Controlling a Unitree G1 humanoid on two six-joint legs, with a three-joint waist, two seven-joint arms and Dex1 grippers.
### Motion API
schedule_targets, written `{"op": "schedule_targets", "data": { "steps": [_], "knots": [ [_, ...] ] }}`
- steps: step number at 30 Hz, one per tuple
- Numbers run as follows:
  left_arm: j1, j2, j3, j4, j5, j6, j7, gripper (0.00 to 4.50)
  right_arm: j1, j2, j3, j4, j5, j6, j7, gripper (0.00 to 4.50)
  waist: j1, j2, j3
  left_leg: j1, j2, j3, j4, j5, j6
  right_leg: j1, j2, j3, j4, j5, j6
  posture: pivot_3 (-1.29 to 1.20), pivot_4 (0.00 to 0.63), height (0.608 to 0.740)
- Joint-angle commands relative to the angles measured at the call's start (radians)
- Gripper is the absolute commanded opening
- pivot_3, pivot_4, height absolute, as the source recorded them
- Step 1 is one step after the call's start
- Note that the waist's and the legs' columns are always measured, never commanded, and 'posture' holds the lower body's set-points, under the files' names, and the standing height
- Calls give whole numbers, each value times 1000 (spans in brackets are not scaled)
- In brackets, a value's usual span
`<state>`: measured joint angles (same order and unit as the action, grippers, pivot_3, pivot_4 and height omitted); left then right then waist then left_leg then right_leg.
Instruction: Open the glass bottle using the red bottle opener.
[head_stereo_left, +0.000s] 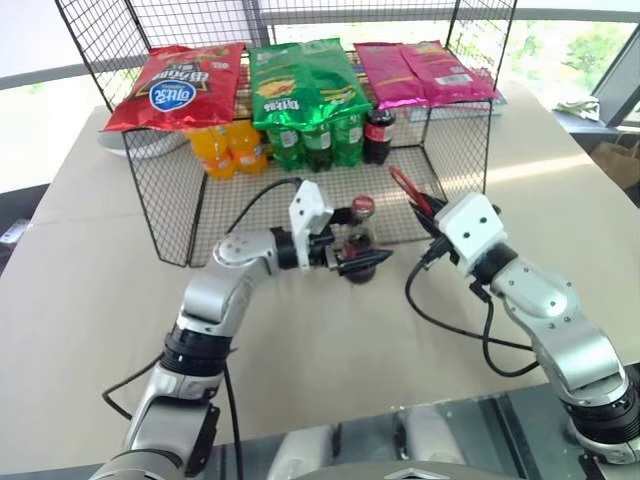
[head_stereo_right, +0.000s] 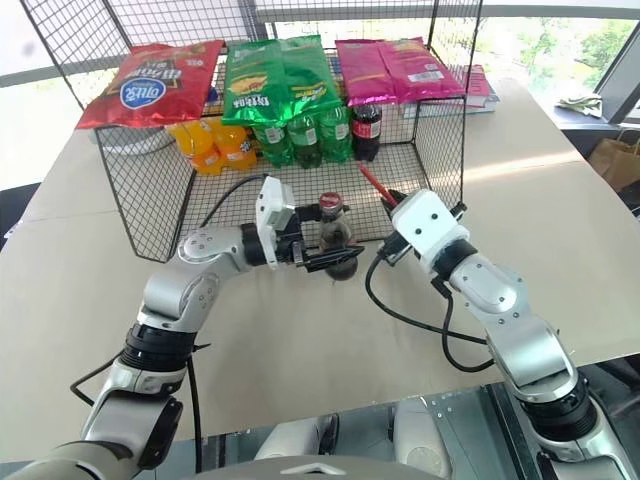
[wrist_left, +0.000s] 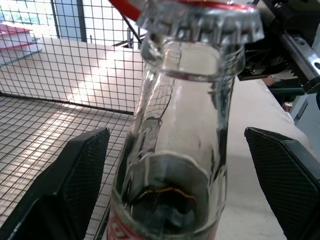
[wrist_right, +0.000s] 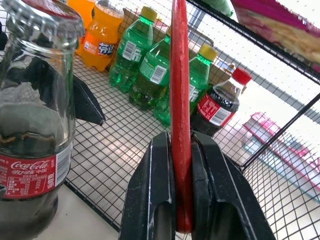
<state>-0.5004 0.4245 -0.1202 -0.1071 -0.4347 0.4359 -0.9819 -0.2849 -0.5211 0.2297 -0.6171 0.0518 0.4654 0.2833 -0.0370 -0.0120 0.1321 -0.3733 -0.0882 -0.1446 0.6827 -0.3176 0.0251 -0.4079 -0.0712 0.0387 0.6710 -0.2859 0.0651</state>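
So the glass bottle (head_stereo_left: 360, 238) stands upright on the surface at the wire rack's (head_stereo_left: 160, 215) front edge. Our left tool (head_stereo_left: 362, 262) sits spread wide around it, gripping nothing. Our right tool (head_stereo_left: 428, 212) is clamped on the red bottle opener (head_stereo_left: 408, 188), which angles up and away, just right of the cap.

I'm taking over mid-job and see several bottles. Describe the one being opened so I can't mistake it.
Find the wire shelf on the table; the glass bottle stands at its open front edge, between the open fingers of the left gripper. Unlike the plastic bottles at the back, it is clear glass with a crimped metal cap and stands alone.
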Motion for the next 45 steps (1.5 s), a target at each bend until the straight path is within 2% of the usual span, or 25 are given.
{"op": "schedule_targets", "data": {
  "steps": [1, 3, 4, 5, 13, 23, 29, 33, 38, 45],
  "knots": [
    [-17, 5, 16, -8, -4, -29, -8, 3622, -6, 11, 13, -39, -46, -54, 18, 0, 0, 0, 0, 0, 0, 0, 0, 0, 0, 0, 0, 0, 0, 0, 0, 0, 150, 740],
    [-16, 3, 15, -8, -3, -32, -4, 2611, -5, 14, 31, -28, -74, -86, 32, 0, 0, 0, 0, 0, 0, 0, 0, 0, 0, 0, 0, 0, 0, 0, 0, 0, 150, 740],
    [-16, 3, 15, -9, -3, -33, -3, 2329, -5, 19, 41, -19, -86, -104, 36, 0, 0, 0, 0, 0, 0, 0, 0, 0, 0, 0, 0, 0, 0, 0, 0, 0, 150, 740],
    [-16, 3, 14, -9, -2, -34, -1, 2273, -6, 19, 56, -7, -106, -128, 42, 0, 0, 0, 0, 0, 0, 0, 0, 0, 0, 0, 0, 0, 0, 0, 0, 0, 150, 740],
    [-22, 9, 23, -14, -12, -22, 2, 2273, 6, -26, 111, 79, -283, -356, 66, 0, 1, 0, 0, 0, 0, 0, 1, 0, 0, 0, 0, 0, 1, 0, 0, 0, 150, 740],
    [-28, 8, 29, -30, -28, 9, 15, 2273, 35, 22, 174, 225, -479, -560, 10, 0, 0, 0, -1, 1, 0, 1, 1, 0, 0, 0, 0, 1, 1, 0, 0, 0, 150, 740],
    [-25, -6, 26, -40, -30, 20, 27, 2273, 62, 81, 192, 311, -617, -625, -80, 0, 0, -1, -2, 5, 0, 2, 0, 0, 0, 3, 1, 2, 2, 0, 0, 0, 150, 740],
    [-49, -16, 22, 43, -10, -19, 6, 2273, 73, 109, 195, 382, -720, -657, -167, 0, 2, -1, -2, 11, 0, 2, -1, 0, 0, 7, 2, 2, 2, 0, 0, 0, 150, 740],
    [-40, -8, 27, 48, -10, -30, -7, 2273, 78, 130, 187, 433, -821, -667, -246, 0, 2, -1, -3, 13, 0, 2, 0, 0, 0, 9, 2, 3, 3, 0, 0, 0, 150, 740],
    [-27, -7, 28, 32, -13, -29, -6, 2273, 69, 158, 224, 486, -897, -680, -269, 0, 1, -1, -4, 14, 0, 2, 0, 0, 0, 10, 2, 3, 3, 0, 0, 0, 150, 740]
  ]
}}
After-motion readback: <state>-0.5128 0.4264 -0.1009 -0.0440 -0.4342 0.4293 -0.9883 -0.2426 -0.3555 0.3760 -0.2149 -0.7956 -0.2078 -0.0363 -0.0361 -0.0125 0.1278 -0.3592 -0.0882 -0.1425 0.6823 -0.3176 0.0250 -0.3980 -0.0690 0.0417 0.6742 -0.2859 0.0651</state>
